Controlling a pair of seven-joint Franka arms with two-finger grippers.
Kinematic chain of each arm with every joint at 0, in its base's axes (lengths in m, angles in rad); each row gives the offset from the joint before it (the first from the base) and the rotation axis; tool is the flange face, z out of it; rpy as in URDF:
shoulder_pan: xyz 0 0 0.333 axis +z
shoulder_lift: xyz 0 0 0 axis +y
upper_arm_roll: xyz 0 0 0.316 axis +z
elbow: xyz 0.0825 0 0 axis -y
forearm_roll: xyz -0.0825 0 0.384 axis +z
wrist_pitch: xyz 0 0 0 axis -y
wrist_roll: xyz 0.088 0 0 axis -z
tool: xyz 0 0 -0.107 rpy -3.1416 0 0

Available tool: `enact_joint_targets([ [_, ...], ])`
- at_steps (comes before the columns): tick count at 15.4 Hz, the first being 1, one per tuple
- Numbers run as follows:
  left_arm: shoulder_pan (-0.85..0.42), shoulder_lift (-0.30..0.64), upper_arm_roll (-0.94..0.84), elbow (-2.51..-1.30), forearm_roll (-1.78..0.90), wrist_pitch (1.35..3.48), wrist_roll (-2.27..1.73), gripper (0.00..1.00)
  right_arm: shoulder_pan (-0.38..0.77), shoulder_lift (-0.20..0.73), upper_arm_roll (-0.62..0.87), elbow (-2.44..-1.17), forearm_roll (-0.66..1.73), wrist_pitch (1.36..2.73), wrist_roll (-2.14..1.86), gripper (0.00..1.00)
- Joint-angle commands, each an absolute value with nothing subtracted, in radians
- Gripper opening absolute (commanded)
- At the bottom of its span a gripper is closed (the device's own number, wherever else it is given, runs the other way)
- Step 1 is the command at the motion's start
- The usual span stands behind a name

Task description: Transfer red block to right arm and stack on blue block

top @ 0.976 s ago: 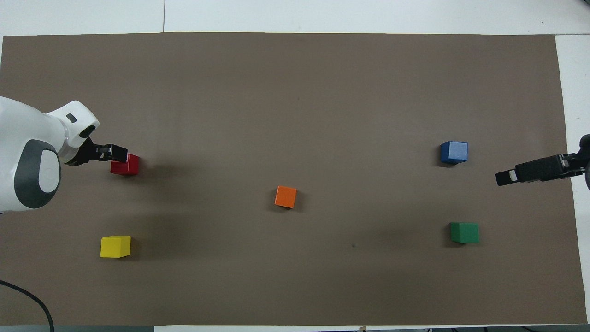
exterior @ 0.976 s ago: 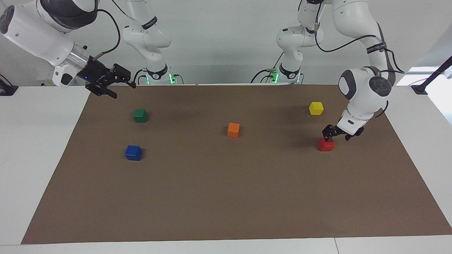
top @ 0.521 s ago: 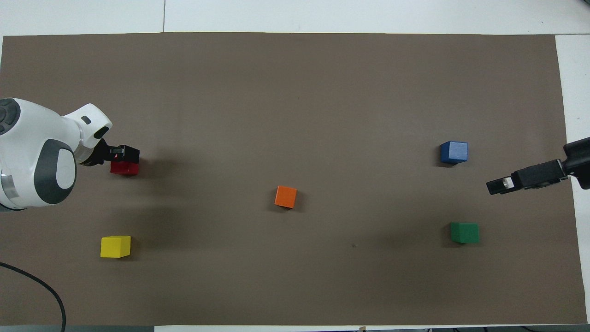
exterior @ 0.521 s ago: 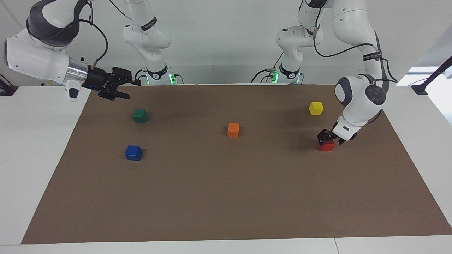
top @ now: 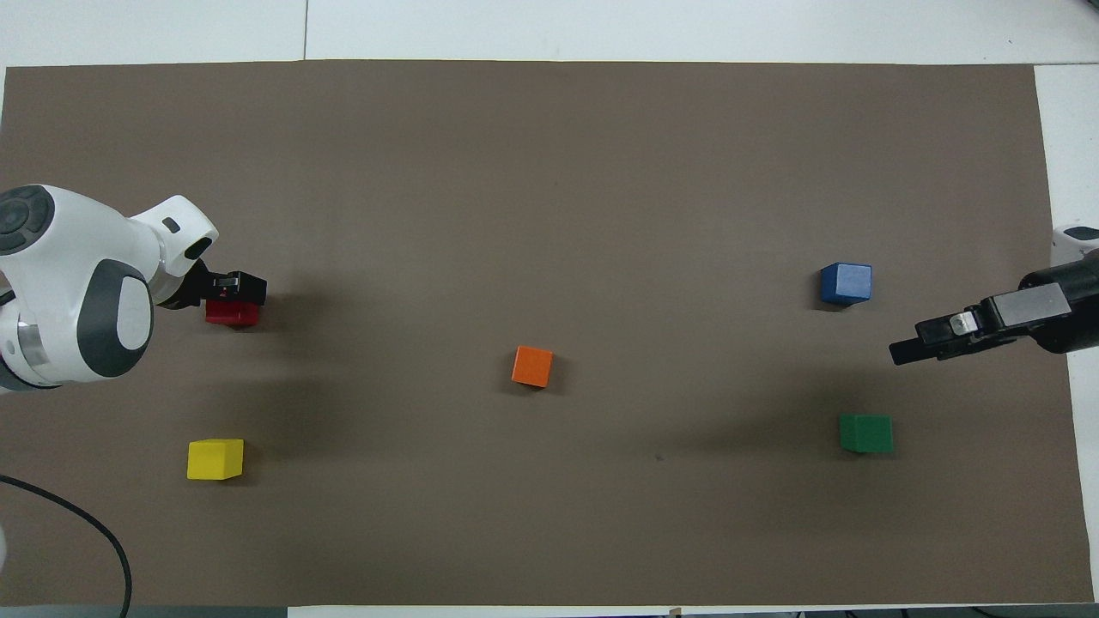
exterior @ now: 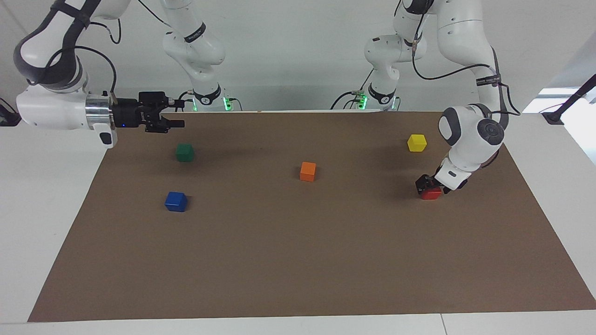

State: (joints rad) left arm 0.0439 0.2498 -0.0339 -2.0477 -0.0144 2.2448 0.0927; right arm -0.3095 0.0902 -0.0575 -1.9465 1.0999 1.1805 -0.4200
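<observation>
**Left hand down at red block; right hand raised at its own end**

Left hand (exterior: 427, 185): lowered onto the red block (exterior: 432, 192), its fingers apart and set about the block, which rests on the brown mat (exterior: 298, 260). The facing view shows the hand down at block height, with the forearm sloping steeply from a bent elbow. The overhead view shows only the dark fingers covering the block's upper edge, and cannot confirm contact.

Right hand (exterior: 173, 117): held level in the air, pointing along the desk (exterior: 46, 195), over the mat just farther from the robots than the green block (exterior: 185, 152). Fingers apart, nothing between them. The facing view shows the blue wrist light; the overhead view shows only the hand's tip.

Blue block (exterior: 176, 201): on the mat, farther from the robots than the green block, untouched. An orange block (exterior: 308, 171) lies mid-mat between the blue block and the red one. A yellow block (exterior: 416, 142) sits nearer the robots than the red block.
</observation>
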Motion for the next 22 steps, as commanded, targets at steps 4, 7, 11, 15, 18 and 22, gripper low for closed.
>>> enact_joint_targets([
  [4, 0.035, 0.245, -0.028, -2.079, -0.029, 2.269, 0.104, 0.86, -0.322, 0.239, -0.048, -1.983, 1.270, 1.089, -0.547, 1.00],
  [7, 0.041, 0.245, -0.029, -2.068, -0.108, 2.252, 0.087, 0.29, -0.302, 0.294, -0.043, -1.983, 1.377, 1.058, -0.581, 1.00],
  [11, 0.049, 0.245, -0.028, -1.970, -0.224, 2.137, 0.017, 0.00, -0.235, 0.301, -0.043, -1.983, 1.497, 1.114, -0.563, 1.00],
  [15, 0.041, 0.226, -0.032, -1.818, -0.270, 1.913, -0.217, 0.00, -0.169, 0.313, -0.043, -2.000, 1.653, 1.127, -0.539, 1.00],
  [18, 0.037, 0.171, -0.038, -1.769, -0.375, 1.783, -0.476, 0.00, -0.129, 0.308, -0.043, -2.017, 1.723, 1.160, -0.514, 1.00],
  [22, 0.029, 0.080, -0.066, -1.770, -0.575, 1.715, -0.893, 0.00, -0.086, 0.293, -0.043, -2.075, 1.784, 1.164, -0.531, 1.00],
])
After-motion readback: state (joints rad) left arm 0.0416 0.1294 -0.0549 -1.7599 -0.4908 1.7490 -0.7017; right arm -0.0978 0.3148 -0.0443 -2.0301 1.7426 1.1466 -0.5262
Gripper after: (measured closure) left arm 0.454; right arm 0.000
